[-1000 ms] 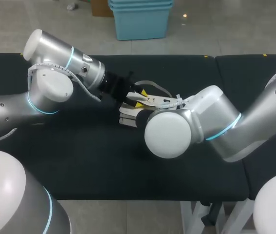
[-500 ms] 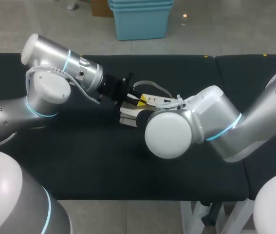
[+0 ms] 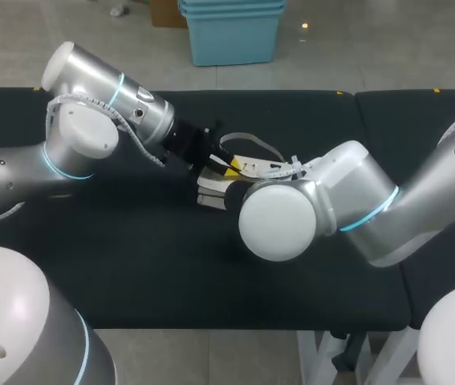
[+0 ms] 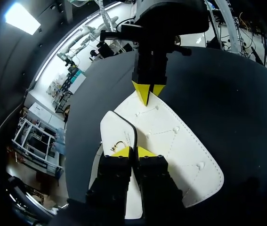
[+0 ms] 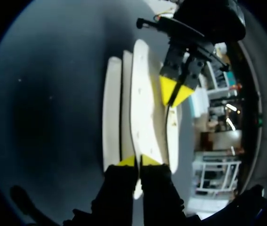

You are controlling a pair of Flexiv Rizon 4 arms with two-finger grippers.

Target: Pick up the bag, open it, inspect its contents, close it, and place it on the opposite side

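Note:
A white stitched bag (image 3: 209,191) lies on the black table (image 3: 131,257) near the middle, its pale strap (image 3: 253,144) looping behind it. My left gripper (image 3: 229,166) comes in from the left. In the left wrist view its yellow tips (image 4: 133,151) are pressed together on the bag's (image 4: 171,141) black-trimmed edge. My right gripper (image 4: 147,93) pinches the flap's far tip opposite it. In the right wrist view that gripper (image 5: 138,161) is shut on the bag's (image 5: 145,113) thin edge, with the left gripper (image 5: 175,93) facing it. In the head view the right wrist hides most of the right gripper.
The right arm's bulky white wrist joint (image 3: 279,220) sits just in front of the bag. A second black tabletop (image 3: 404,128) adjoins on the right. Bare table surface stretches to the left and towards the front edge.
My left gripper's fingers have shut on the bag's edge, and the left arm's upper link has shifted slightly. The right arm and the bag have stayed put.

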